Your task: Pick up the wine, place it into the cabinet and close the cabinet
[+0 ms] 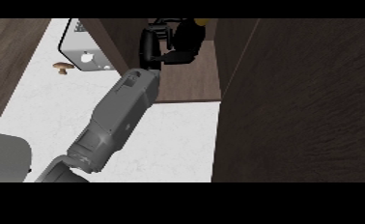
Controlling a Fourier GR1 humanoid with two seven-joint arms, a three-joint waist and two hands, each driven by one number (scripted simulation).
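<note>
Head view. My left hand (160, 49) is inside the open cabinet (189, 80), reaching over its wooden shelf. The fingers are curled round the wine (189, 37), a dark bottle with a bit of yellow showing at its top. The bottle stands about upright toward the back of the cabinet, above the shelf; whether its base touches the shelf I cannot tell, as the dark bottle merges with my hand. My grey forearm runs from the lower left up into the cabinet mouth.

The cabinet door (292, 102) is swung wide, a big dark panel right of the cabinet opening. Left of the cabinet sit a white appliance (84, 49) and, just beside it on the pale counter (171, 136), a small brown mushroom (63, 66).

My right hand does not show.

Progress, as I judge it: picking up is done, the wine is in the cabinet space but not released. Left: set it down, let go, draw my arm out, then swing the door shut.
</note>
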